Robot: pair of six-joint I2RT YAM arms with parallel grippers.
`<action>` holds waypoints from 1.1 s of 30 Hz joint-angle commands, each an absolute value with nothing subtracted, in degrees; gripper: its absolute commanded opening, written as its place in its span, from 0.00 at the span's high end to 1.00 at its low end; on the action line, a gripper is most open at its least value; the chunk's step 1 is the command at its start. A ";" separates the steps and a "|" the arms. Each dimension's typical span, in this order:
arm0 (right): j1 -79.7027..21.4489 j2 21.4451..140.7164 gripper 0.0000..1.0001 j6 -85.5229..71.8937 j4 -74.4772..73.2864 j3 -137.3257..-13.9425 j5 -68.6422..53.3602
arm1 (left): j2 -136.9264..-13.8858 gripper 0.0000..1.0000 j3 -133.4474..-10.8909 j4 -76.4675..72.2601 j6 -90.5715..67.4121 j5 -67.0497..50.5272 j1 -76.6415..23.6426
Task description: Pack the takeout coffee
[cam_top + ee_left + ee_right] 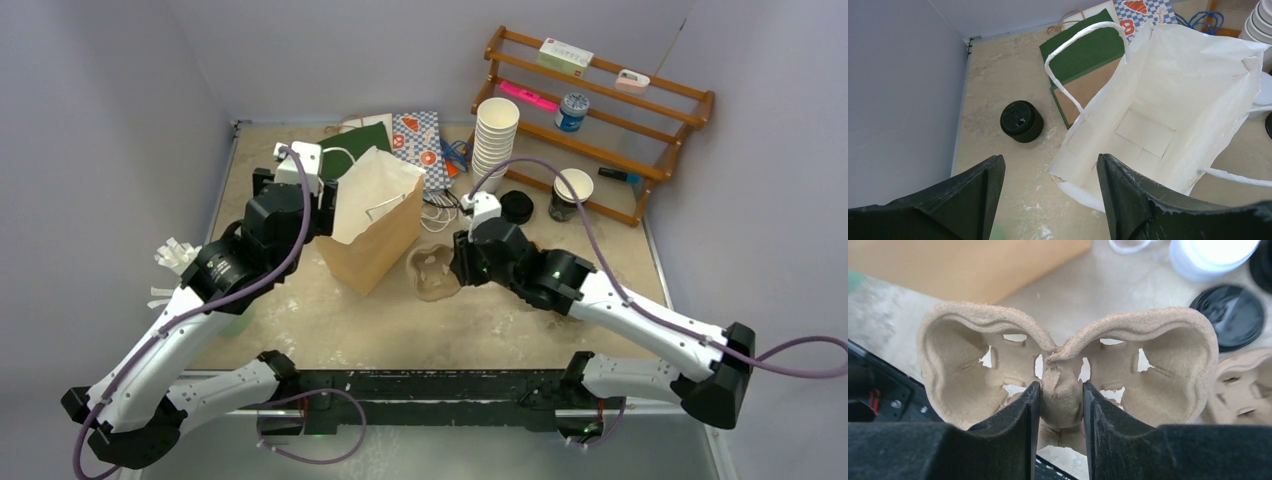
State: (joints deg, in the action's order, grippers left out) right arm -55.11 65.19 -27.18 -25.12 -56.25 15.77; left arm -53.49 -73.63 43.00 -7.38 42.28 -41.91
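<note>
A black-lidded takeout cup (1021,121) stands on the table left of the open brown paper bag (375,225); my left arm hides it in the top view. A white-lidded cup (1208,252) shows at the top right of the right wrist view. My left gripper (1050,170) is open and empty above the bag's near left rim (1073,170). My right gripper (1060,395) is shut on the middle ridge of a pulp two-cup carrier (1068,340), held just right of the bag (435,270). The bag's white inside (1168,100) is empty.
A tall stack of white cups (493,140), a loose black lid (516,207) and a dark lidless cup (570,193) stand before a wooden rack (600,110). Flat bags (1088,50) lie behind the open bag. A second carrier (1243,385) lies at the right.
</note>
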 commanded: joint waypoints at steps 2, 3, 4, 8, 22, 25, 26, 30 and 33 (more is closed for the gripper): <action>-55.30 61.61 0.67 -20.84 -32.05 -67.63 23.10 | -54.91 0.29 -75.88 41.75 -4.35 35.22 -38.76; -55.30 61.73 0.67 -20.01 -32.95 -69.66 24.50 | -55.62 0.29 -76.14 41.75 -4.00 34.12 -37.99; -55.28 62.05 0.67 -19.08 -33.66 -71.87 25.55 | -56.29 0.29 -76.28 41.50 -3.68 32.70 -36.98; -55.34 64.86 0.70 -15.52 -35.10 -81.19 30.54 | -59.02 0.31 -76.76 39.79 -2.33 27.56 -31.19; -55.21 86.20 0.72 -7.19 -33.46 -114.34 28.97 | -63.49 0.38 -72.52 33.08 -4.26 12.34 -22.65; -55.20 89.98 0.73 -7.32 -32.09 -118.75 23.04 | -64.68 0.42 -71.89 32.74 -4.75 11.24 -22.04; -55.07 91.20 0.73 -7.51 -31.82 -120.08 20.08 | -64.95 0.43 -71.63 32.58 -4.97 10.69 -21.75; -53.32 95.10 0.76 -9.92 -31.01 -123.87 9.87 | -65.15 0.48 -70.48 32.37 -5.35 9.80 -21.16; -49.13 96.44 0.76 -13.91 -29.01 -123.82 -2.04 | -64.57 0.55 -69.42 31.89 -5.73 9.40 -20.56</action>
State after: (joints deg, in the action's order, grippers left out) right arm -53.54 95.92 -9.78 -32.71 -121.30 14.44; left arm -65.54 -70.50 34.70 -4.51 11.35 -21.58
